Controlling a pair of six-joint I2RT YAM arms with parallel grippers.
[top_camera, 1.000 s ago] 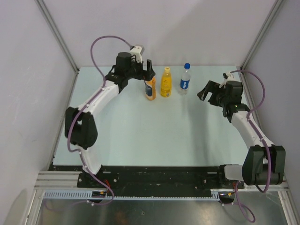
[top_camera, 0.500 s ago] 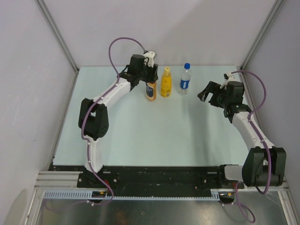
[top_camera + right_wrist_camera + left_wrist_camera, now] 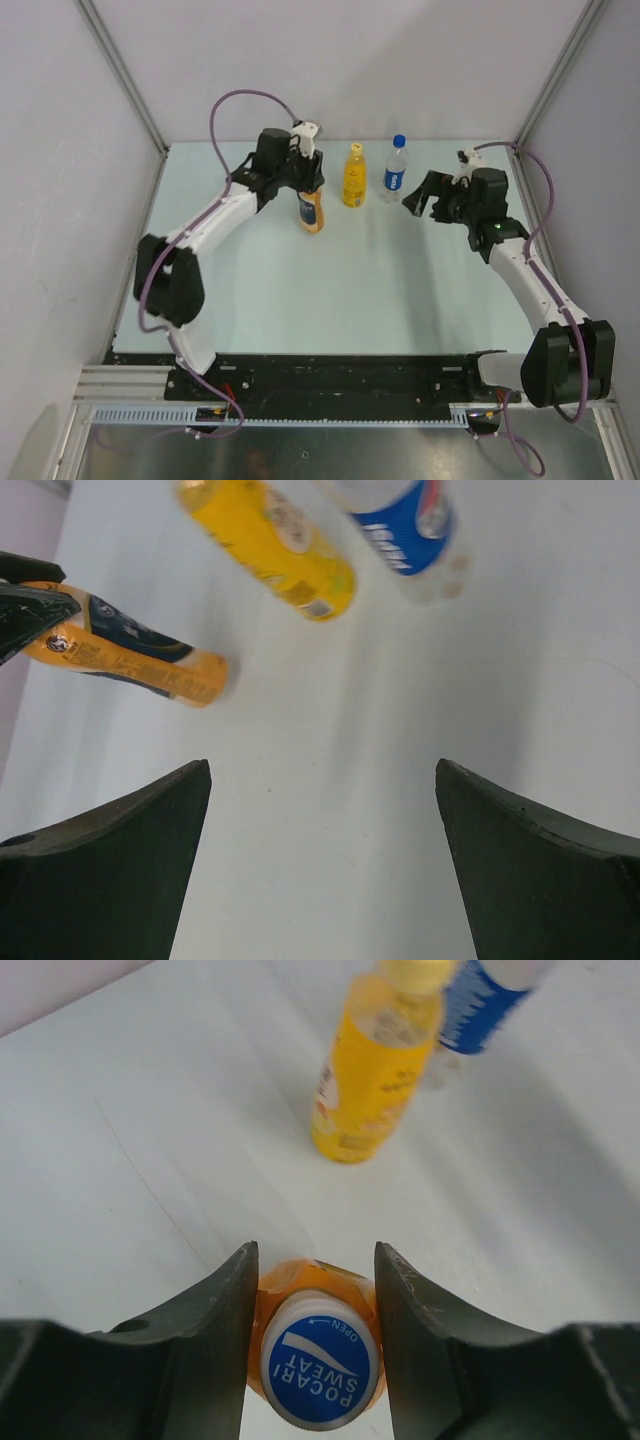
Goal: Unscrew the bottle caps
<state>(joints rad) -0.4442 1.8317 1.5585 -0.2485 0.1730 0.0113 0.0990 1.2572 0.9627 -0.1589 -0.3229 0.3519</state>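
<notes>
Two arms reach over a pale table, the left arm to the far middle and the right arm to the far right. The orange bottle is leftmost and nearest. The yellow bottle is just right of it and farther back, and the clear bottle is right of that. The left gripper is clenched on the orange bottle's top, one finger on each side of its white-rimmed cap. The right gripper is spread wide, grasping nothing, near the clear bottle's right side. The yellow cap and blue cap sit on their bottles.
</notes>
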